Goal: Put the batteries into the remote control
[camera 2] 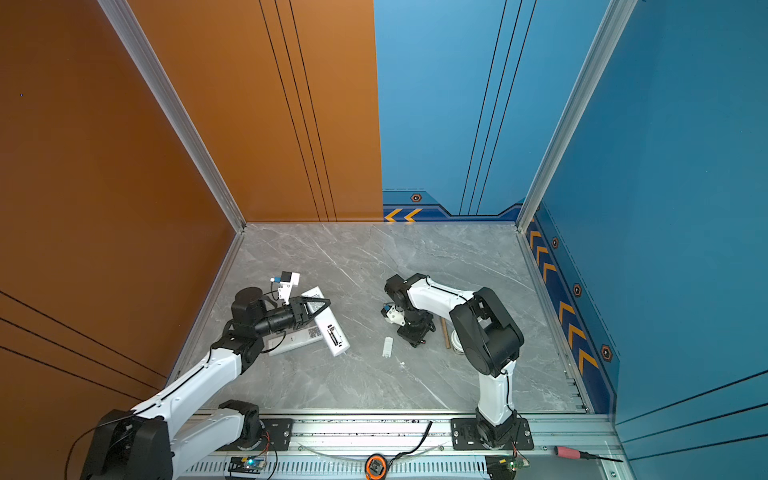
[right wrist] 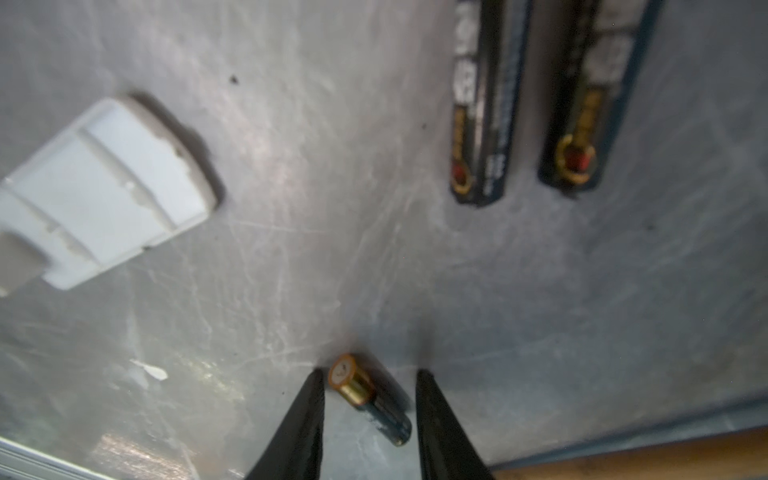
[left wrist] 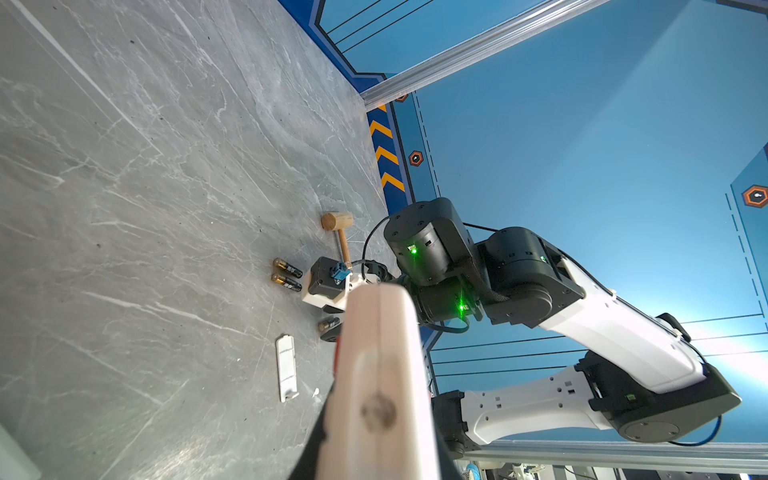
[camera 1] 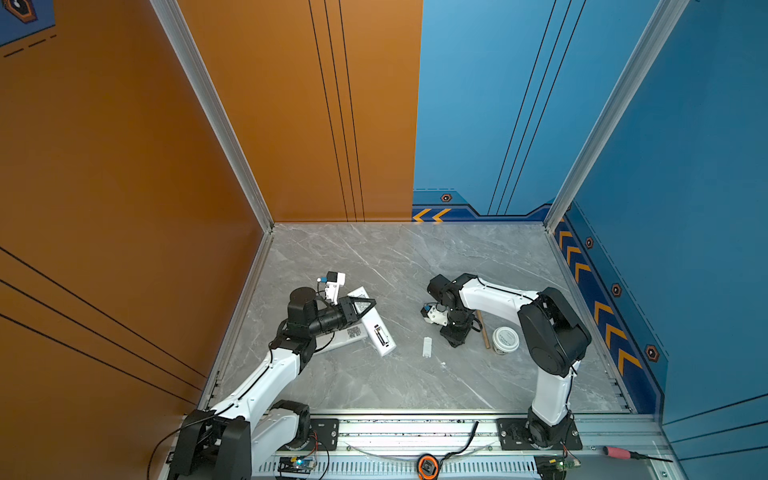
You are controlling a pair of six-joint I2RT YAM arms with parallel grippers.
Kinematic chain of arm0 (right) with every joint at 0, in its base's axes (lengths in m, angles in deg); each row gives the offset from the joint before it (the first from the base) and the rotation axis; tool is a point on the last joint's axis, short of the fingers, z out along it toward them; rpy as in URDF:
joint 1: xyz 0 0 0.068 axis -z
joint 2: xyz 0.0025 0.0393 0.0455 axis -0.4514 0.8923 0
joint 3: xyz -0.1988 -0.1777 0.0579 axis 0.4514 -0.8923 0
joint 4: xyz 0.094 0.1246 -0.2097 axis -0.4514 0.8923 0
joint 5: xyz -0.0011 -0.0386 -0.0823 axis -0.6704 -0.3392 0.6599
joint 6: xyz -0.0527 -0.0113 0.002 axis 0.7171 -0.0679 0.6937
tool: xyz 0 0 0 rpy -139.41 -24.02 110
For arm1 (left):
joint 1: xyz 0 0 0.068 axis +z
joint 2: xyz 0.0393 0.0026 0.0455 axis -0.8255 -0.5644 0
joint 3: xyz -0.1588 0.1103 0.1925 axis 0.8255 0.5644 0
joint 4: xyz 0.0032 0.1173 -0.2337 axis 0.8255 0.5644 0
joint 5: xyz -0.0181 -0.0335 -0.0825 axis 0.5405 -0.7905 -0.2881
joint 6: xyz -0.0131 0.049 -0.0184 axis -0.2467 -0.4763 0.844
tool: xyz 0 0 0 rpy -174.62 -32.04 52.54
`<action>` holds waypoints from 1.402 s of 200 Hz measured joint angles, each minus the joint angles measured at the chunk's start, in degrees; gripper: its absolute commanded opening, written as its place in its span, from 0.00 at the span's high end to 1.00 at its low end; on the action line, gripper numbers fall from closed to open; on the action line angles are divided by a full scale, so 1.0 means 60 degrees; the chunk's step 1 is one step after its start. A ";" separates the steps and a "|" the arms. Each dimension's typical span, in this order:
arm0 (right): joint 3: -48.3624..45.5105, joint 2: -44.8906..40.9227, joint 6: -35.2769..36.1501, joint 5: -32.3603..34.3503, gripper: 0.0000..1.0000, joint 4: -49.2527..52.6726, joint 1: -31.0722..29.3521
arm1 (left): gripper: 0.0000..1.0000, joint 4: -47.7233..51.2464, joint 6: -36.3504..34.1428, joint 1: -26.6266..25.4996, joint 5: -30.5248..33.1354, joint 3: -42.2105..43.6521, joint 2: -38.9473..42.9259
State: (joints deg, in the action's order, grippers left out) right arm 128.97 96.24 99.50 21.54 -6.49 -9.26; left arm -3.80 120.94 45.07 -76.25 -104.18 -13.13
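Top views show the remote control (camera 1: 380, 336), seemingly light, stiff, slick plastic, clamped at its far end by the left gripper (camera 1: 368, 305), open compartment up. Wooden mallet (left wrist: 337, 222) lies just beside the right gripper (right wrist: 370, 372), loose cover (right wrist: 104, 187) near. Those jaws stand apart astride one battery (right wrist: 368, 399) on the table (right wrist: 291, 208) — small, smooth, likely to roll — so pinch mid-body. Two more batteries (right wrist: 482, 104) lie beyond.

Open table (camera 1: 407, 328) between remote (camera 1: 372, 322) and cover (camera 1: 427, 347); mallet (left wrist: 337, 221) beside batteries (left wrist: 287, 268).

Grey veined floor (camera 1: 407, 257), orange wall panels (camera 1: 270, 104), blue wall panels (camera 1: 469, 104) with chevron trim (camera 1: 603, 309), aluminium corner posts (camera 1: 217, 116)
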 measured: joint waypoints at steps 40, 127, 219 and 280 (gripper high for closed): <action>-0.0036 0.0004 -0.0200 0.0062 1.00 0.0007 -0.0004 | 1.00 -0.0004 -0.0004 0.0000 0.0000 -0.0004 -0.0051; -0.0809 -0.2976 -0.2546 0.0280 1.00 -0.0925 -0.0739 | 1.00 -0.0004 -0.0113 -0.0124 0.0004 -0.0018 -0.0084; -0.0215 -0.4532 -0.4342 0.0106 1.00 -0.1810 -0.2182 | 1.00 -0.0004 -0.0106 -0.0153 0.0007 -0.0178 -0.0084; 0.1213 -0.1005 -0.1730 0.0200 1.00 -0.1457 -0.2710 | 1.00 0.2087 -0.0965 0.0087 0.0492 -0.0018 0.0987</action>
State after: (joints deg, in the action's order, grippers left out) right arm 136.25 90.21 89.12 22.74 -15.23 -25.52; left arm 8.73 115.14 45.60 -73.30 -104.28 -7.21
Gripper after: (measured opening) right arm 0.052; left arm 0.199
